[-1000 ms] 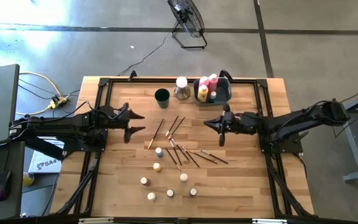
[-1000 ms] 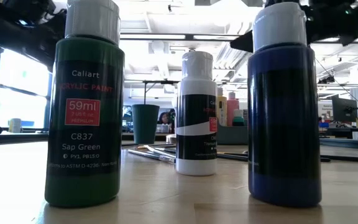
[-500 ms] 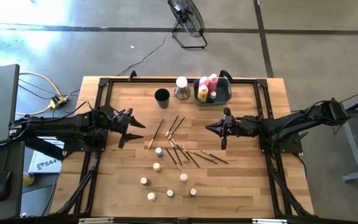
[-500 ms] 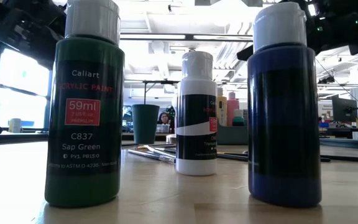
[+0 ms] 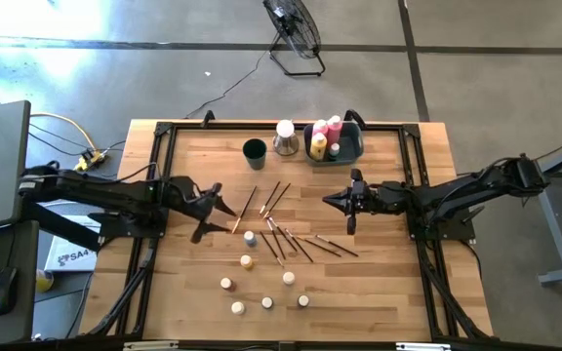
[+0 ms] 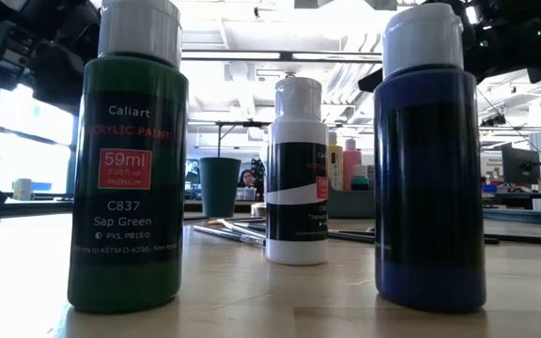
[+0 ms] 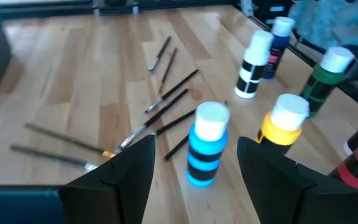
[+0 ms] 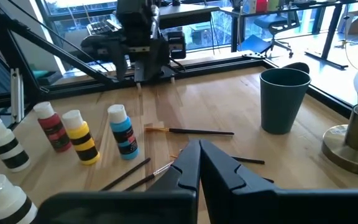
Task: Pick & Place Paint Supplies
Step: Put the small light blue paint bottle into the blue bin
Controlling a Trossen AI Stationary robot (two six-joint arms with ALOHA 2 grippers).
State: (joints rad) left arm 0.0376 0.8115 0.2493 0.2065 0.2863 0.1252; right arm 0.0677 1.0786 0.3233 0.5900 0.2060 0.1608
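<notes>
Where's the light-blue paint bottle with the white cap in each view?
High view: light-blue bottle at table centre, by the near ends of the scattered brushes.
Low view: not visible.
Left wrist view: centre foreground.
Right wrist view: left of centre.
Shared landmark: the yellow bottle right beside it.

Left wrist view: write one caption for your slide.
Open left claw faces a blue paint bottle among scattered brushes.
</notes>
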